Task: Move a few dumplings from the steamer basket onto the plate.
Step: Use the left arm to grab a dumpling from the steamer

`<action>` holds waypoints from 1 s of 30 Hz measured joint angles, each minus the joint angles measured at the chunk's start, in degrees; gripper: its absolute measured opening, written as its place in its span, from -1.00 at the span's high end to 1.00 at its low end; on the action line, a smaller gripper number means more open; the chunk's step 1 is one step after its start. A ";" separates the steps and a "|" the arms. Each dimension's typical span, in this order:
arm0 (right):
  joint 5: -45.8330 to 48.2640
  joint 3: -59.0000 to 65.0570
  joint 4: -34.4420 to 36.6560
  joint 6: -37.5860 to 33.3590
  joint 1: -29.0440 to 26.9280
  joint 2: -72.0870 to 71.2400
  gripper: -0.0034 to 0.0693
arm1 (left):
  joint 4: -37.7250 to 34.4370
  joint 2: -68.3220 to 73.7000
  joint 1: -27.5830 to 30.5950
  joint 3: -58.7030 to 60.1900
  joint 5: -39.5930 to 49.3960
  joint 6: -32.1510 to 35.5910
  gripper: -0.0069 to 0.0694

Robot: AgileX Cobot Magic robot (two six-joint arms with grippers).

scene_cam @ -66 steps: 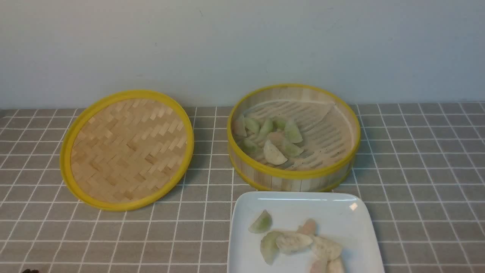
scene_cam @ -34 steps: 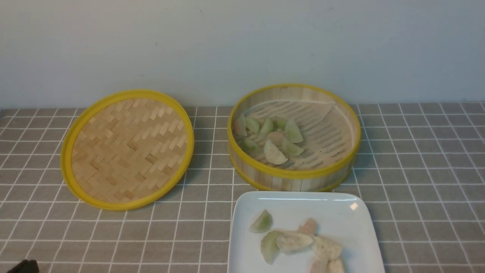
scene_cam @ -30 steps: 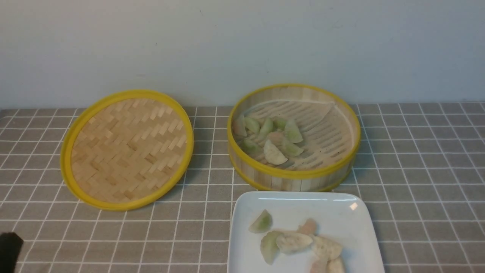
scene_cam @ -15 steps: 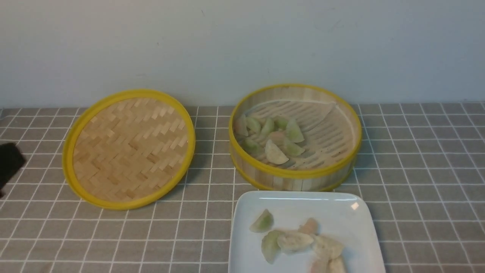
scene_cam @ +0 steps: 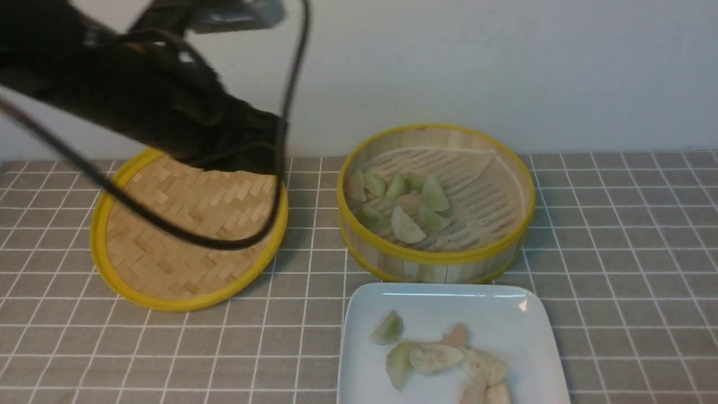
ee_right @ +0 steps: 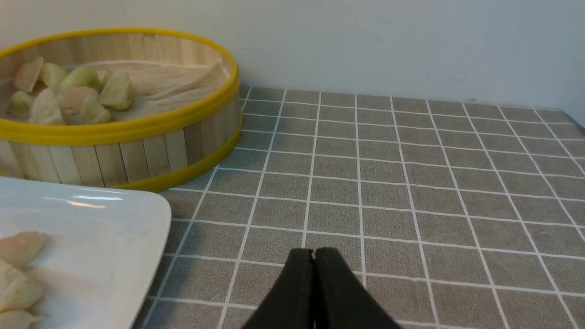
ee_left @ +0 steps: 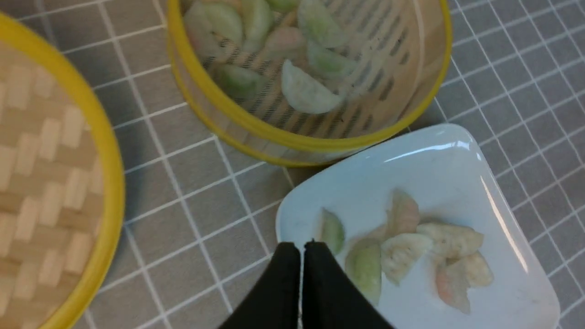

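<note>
Bamboo steamer basket (scene_cam: 435,269) stood just behind the plate (scene_cam: 493,320); dumplings (scene_cam: 406,226) lay in both.
Left tool (ee_left: 301,250) and right tool (ee_right: 314,257) were each closed tight, gripping nothing.

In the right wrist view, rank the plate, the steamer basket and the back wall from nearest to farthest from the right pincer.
1. plate: nearest, its corner lies just to the robot's left of the right pincer.
2. steamer basket: beyond the plate, farther forward.
3. back wall: farthest, rising behind the basket.
</note>
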 joint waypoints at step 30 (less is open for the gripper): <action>0.00 0.00 0.00 0.00 0.00 0.00 0.94 | 11.30 41.96 -12.41 -27.93 -11.17 -7.65 -0.46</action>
